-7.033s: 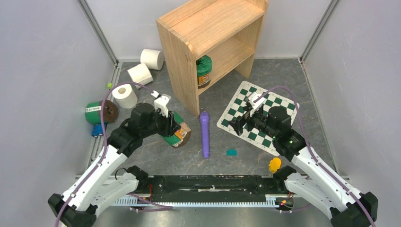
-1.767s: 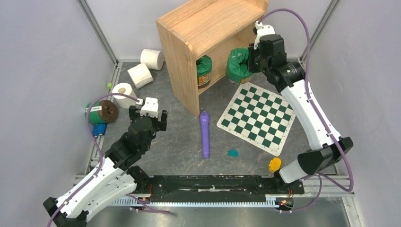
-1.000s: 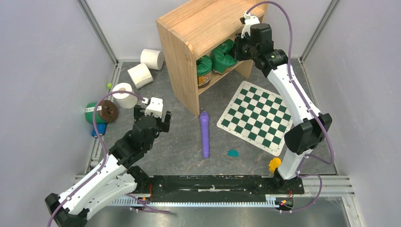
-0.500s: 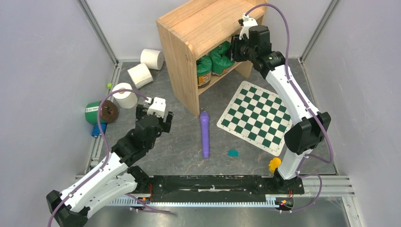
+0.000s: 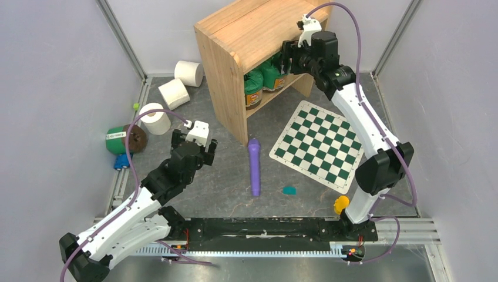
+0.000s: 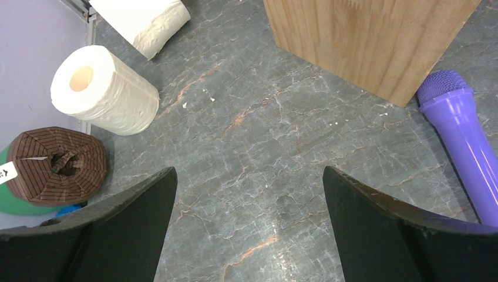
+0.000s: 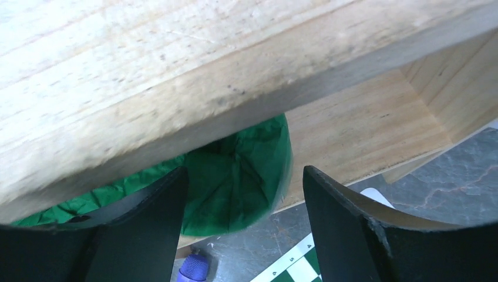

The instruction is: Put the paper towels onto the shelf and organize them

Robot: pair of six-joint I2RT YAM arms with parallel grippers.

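Three white paper towels (image 5: 188,72) (image 5: 174,93) (image 5: 154,118) lie on the floor left of the wooden shelf (image 5: 258,29). My left gripper (image 5: 194,141) hovers open over bare floor between them and the shelf. In its wrist view the gripper (image 6: 248,176) holds nothing, with one paper towel (image 6: 103,91) ahead to the left and another (image 6: 144,20) at the top edge. My right gripper (image 5: 288,59) is at the shelf's lower tier, open. A green canister (image 7: 235,170) sits on that tier just beyond the gripper (image 7: 244,176).
Two green canisters (image 5: 253,82) (image 5: 273,73) stand on the lower tier; another with a brown lid (image 5: 120,140) lies by the left wall. A purple microphone (image 5: 254,166), a checkered board (image 5: 322,144), a teal scrap (image 5: 288,190) and a yellow object (image 5: 340,204) lie on the floor.
My right gripper has opened and let go of the green canister on the lower tier. My left arm has drifted slightly left and forward, now open.
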